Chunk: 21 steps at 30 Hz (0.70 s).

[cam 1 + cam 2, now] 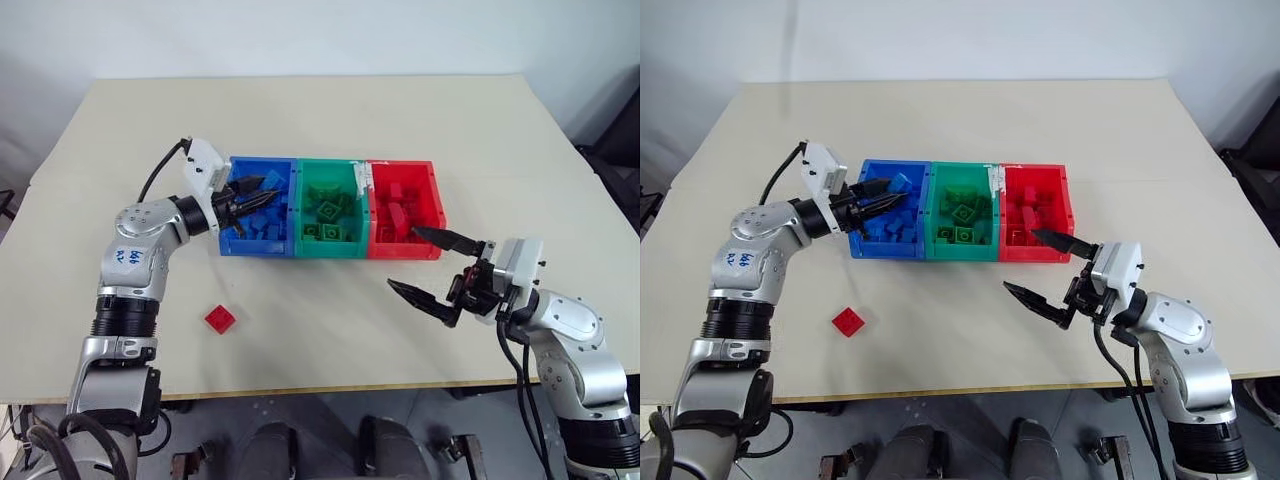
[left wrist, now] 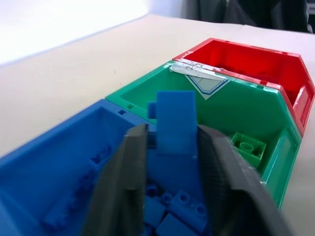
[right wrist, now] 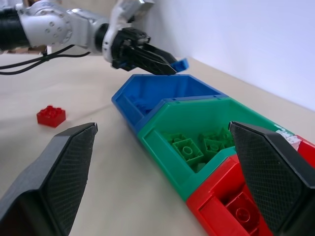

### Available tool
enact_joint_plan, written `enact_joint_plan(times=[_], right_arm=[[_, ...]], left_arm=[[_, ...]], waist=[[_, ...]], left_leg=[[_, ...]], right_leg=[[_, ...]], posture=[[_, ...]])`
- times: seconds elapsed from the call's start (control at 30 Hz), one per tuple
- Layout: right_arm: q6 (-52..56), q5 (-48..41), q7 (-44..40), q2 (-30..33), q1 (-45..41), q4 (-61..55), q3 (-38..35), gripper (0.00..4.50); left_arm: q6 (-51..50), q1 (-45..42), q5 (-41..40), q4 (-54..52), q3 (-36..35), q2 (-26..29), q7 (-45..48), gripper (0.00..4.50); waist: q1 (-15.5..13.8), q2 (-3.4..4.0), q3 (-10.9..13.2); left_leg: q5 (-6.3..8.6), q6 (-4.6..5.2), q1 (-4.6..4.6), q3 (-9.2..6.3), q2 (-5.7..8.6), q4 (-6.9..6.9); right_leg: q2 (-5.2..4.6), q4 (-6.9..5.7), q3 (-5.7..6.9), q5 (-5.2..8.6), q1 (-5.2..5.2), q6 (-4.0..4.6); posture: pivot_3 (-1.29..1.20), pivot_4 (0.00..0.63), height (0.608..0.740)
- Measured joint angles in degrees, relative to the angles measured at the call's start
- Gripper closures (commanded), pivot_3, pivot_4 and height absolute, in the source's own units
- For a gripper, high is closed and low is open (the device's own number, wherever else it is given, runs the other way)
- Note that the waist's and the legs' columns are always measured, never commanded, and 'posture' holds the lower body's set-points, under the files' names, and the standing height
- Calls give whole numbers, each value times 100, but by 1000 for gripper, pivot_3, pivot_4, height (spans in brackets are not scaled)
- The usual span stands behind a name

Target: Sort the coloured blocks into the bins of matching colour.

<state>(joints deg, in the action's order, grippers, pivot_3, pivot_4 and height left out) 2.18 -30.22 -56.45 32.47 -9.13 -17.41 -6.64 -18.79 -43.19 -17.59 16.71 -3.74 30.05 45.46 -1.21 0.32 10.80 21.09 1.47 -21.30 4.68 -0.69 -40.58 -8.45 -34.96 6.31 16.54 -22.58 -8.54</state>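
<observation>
Three joined bins stand mid-table: blue bin (image 1: 234, 246), green bin (image 1: 326, 249) and red bin (image 1: 402, 251), each holding several blocks of its own colour. My left gripper (image 1: 266, 191) reaches level over the blue bin, shut on a blue block (image 2: 176, 123) that sticks out past its fingertips (image 3: 167, 66). A loose red block (image 1: 220, 319) lies on the table in front of the blue bin. My right gripper (image 1: 402, 258) hangs wide open above the table just in front of the red bin, with nothing between its fingers.
The beige table (image 1: 330, 130) stretches bare behind the bins. Its front edge (image 1: 330, 390) runs close below both arms. A white label (image 2: 202, 81) is stuck on the wall between the green and red bins.
</observation>
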Motion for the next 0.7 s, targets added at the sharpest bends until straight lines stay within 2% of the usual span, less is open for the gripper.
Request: enact_joint_plan(times=[0.1, 0.2, 0.3, 0.43, 0.5, 0.7], right_arm=[[-98, 78, -149, 12, -32, 96, 39, 0], [-119, 146, -327, 71, -89, 261, 123, 0], [-135, 164, -502, 73, -198, 406, 224, 0], [-120, 152, -901, 108, -379, 602, 388, 0], [-91, 147, -1094, 110, -453, 694, 471, 0], [39, 61, -1761, 116, -890, 909, 940, 0]], left_arm=[[-11, 133, 2, -142, -32, 84, -66, 1052], [-11, 643, -87, -515, -299, 371, 32, 139], [35, 1277, -330, -1026, -676, 683, 292, 139], [525, 2617, -928, -1640, -1611, 978, 1057, 139], [951, 2996, -962, -1626, -1998, 1021, 1201, 61], [1541, 4582, -846, -1092, -2899, 1834, 1859, 61]], waist=[[15, 0, 0], [77, 0, 0], [118, 0, 0], [149, 0, 0], [119, 0, 0], [140, 0, 0]], left_leg=[[0, 0, 3, 2, -2, 0], [0, 0, 5, -1, -5, 4], [0, -1, 5, -13, -4, 5], [2, -3, 15, -36, -13, 17], [2, -4, 12, -43, -12, 15], [4, -4, 15, -43, -14, 23]], right_leg=[[0, -1, -3, 0, 0, 0], [0, -1, -3, 1, -1, 1], [-2, 1, -4, 1, 0, 1], [-2, 4, -9, 1, -2, 2], [-4, 3, -5, 1, 0, 2], [-8, 4, -4, 3, -1, 5]], posture=[[0, 150, 740], [0, 150, 740], [0, 150, 740], [0, 150, 740], [0, 150, 740], [0, 150, 740]])
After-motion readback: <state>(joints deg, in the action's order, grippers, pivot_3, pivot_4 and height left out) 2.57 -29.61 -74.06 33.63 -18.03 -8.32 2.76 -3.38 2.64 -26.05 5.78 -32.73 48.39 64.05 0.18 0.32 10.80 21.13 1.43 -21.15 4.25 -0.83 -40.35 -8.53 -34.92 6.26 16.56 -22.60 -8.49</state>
